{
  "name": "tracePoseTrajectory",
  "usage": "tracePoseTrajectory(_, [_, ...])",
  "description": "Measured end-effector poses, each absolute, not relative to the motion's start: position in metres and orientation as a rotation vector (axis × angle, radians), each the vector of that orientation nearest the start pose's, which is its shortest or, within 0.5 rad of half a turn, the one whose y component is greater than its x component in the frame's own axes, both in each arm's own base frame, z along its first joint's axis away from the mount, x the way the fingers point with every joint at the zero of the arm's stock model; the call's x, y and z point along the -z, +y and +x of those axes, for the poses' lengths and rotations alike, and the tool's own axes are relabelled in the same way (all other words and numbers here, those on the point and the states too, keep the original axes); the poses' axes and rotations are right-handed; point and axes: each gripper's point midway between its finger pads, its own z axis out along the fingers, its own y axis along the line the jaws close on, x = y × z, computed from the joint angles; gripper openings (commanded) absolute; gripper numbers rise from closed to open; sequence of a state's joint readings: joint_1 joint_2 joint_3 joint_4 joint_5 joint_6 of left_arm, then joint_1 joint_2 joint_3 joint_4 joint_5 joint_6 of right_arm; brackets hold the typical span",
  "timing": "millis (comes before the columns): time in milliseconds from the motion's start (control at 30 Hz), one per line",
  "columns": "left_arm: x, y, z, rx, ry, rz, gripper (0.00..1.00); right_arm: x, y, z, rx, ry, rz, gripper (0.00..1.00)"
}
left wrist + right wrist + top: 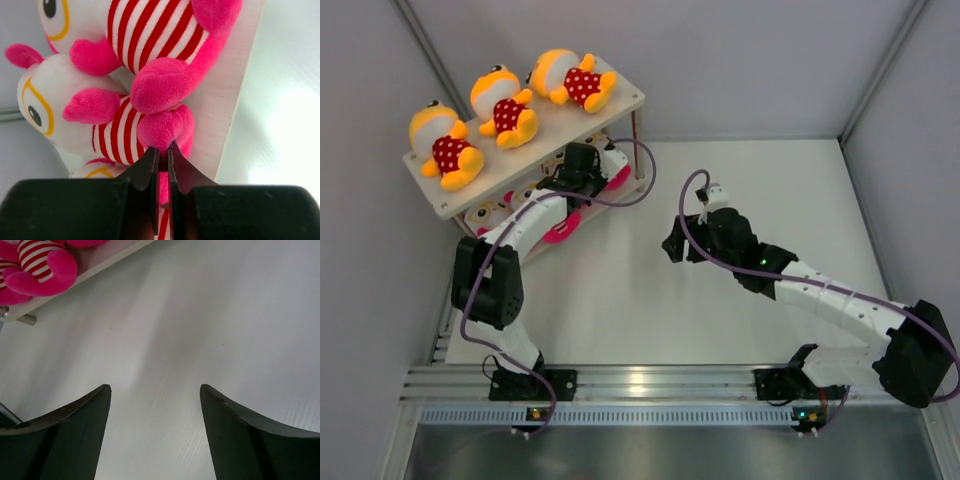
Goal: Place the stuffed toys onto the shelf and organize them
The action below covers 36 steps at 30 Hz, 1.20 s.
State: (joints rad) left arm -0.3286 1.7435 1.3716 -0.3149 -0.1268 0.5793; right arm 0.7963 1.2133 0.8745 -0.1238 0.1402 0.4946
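At shelf point(560, 125) lower tier, left gripper point(161, 150) clamps pink foot point(165, 125) of 1 striped toy point(112, 137); right gripper point(155, 387), jaws apart, beside shelf.

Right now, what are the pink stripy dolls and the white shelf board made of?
The white-faced plush dolls with pink limbs and red-striped shirts look like soft, fuzzy stuffed fabric: a pink foot bunches where the left end effector pinches it. The cream-white flat shelf board looks hard, smooth and matte, maybe painted wood or plastic; I cannot tell which.
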Motion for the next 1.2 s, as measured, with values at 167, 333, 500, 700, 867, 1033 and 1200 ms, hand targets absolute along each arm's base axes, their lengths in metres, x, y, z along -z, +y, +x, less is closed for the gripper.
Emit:
tracePoseTrajectory(167, [-0.157,-0.121,0.471,-0.228,2.053,0.956,0.32,-0.190,0.271,0.274,-0.651,2.085,-0.227,0.73])
tracePoseTrajectory(333, [-0.159,-0.122,0.470,-0.214,2.043,0.968,0.79,-0.190,0.271,0.274,-0.645,2.086,-0.224,0.73])
tracePoseTrajectory(500, [-0.178,-0.120,0.467,-0.192,2.010,0.942,0.83,-0.190,0.271,0.274,-0.647,2.086,-0.224,0.73])
tracePoseTrajectory(700, [-0.220,-0.117,0.436,-0.176,1.976,0.948,0.57,-0.190,0.271,0.274,-0.647,2.086,-0.225,0.73])
tracePoseTrajectory(867, [-0.237,-0.125,0.394,-0.119,1.958,1.030,0.34,-0.190,0.271,0.274,-0.651,2.085,-0.225,0.73])
tracePoseTrajectory(1033, [-0.238,-0.123,0.356,-0.044,1.983,1.068,0.34,-0.190,0.273,0.273,-0.665,2.087,-0.232,0.73])
tracePoseTrajectory(1200, [-0.203,-0.120,0.335,-0.002,2.055,1.122,0.29,-0.189,0.276,0.273,-0.675,2.091,-0.237,0.73])
